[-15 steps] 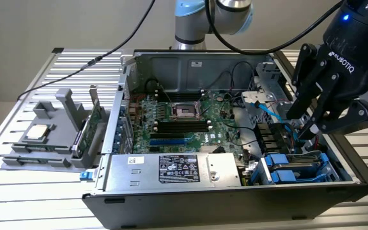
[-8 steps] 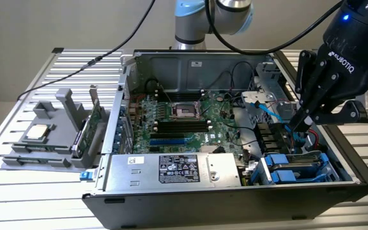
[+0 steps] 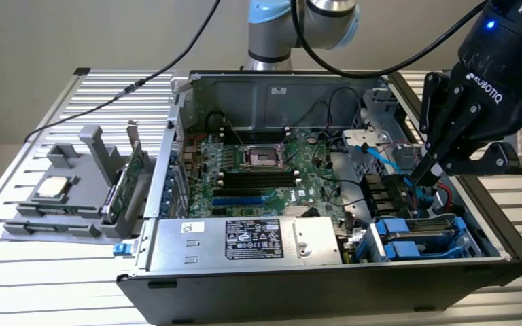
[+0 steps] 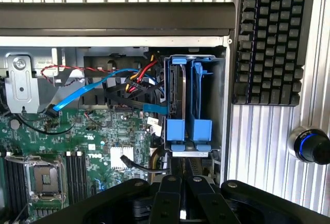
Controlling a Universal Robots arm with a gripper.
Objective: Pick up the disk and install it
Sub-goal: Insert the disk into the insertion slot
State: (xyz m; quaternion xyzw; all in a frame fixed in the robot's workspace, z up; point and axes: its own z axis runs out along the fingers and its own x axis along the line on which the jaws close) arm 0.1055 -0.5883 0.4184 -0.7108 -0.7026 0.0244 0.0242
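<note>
The disk (image 3: 421, 234), silver in a blue plastic carrier, sits in the drive bay at the front corner of the open computer case (image 3: 334, 288), on the exterior view's right. In the wrist view the disk (image 4: 181, 95) stands on edge in the bay beside a second blue carrier (image 4: 201, 100). My gripper (image 3: 421, 178) hangs just above the bay. Its black fingers (image 4: 172, 190) are pressed together, shut, with nothing visible between them. The gripper (image 4: 180, 182) points at the near end of the carriers, close to their blue tabs.
Blue and red cables (image 4: 98, 82) cross the motherboard (image 3: 261, 170) beside the bay. A power supply (image 3: 242, 239) lies along the case front. On the exterior view's left a grey fixture (image 3: 62, 204) holds a CPU chip (image 3: 54, 187) and a green card (image 3: 127, 183). A keyboard (image 4: 270, 38) and a knob (image 4: 309, 145) lie outside the case.
</note>
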